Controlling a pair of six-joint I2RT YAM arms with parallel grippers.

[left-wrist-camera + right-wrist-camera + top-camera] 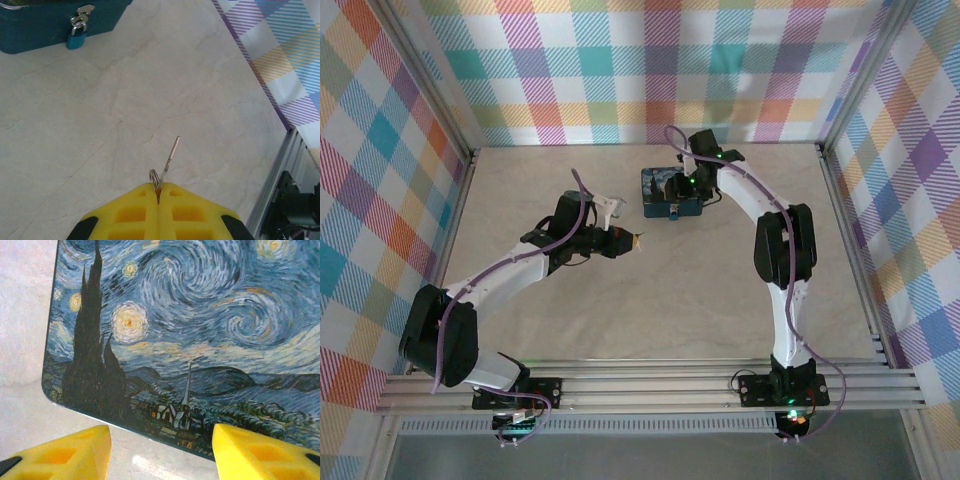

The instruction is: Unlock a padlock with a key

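Pinching the key (171, 152) blade-forward, your left gripper (158, 192) readies it for the padlock (76, 36); your right gripper (161, 446), spread, hovers over the tin (200, 330), probably to steady it.

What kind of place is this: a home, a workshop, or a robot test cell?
Most likely a robot test cell in a lab. A pale stone-look table is boxed in by plaid walls, and a left arm and a right arm are bolted to rails at its near edge.
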